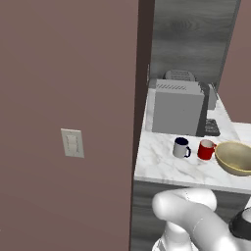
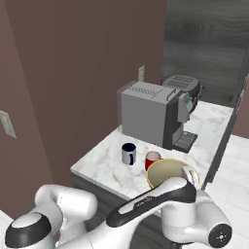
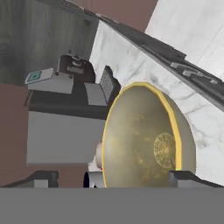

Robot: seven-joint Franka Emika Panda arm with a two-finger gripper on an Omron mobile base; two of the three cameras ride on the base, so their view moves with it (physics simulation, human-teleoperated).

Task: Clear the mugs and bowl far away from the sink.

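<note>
Here, jaws spread wide over the bowl, holding nothing.

The tan bowl [image 3: 144, 140] sits on the marble table [image 1: 162, 169] near its front edge, with the red mug [image 1: 206, 149] just beside it and the navy-lined mug [image 1: 181, 147] next along. A grey coffee machine [image 1: 176, 108] stands behind them. The gripper [image 3: 113, 177] hangs close above the bowl.

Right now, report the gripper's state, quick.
Gripper: open, jaws wide, holding nothing, one tip to each side of the bowl.
</note>
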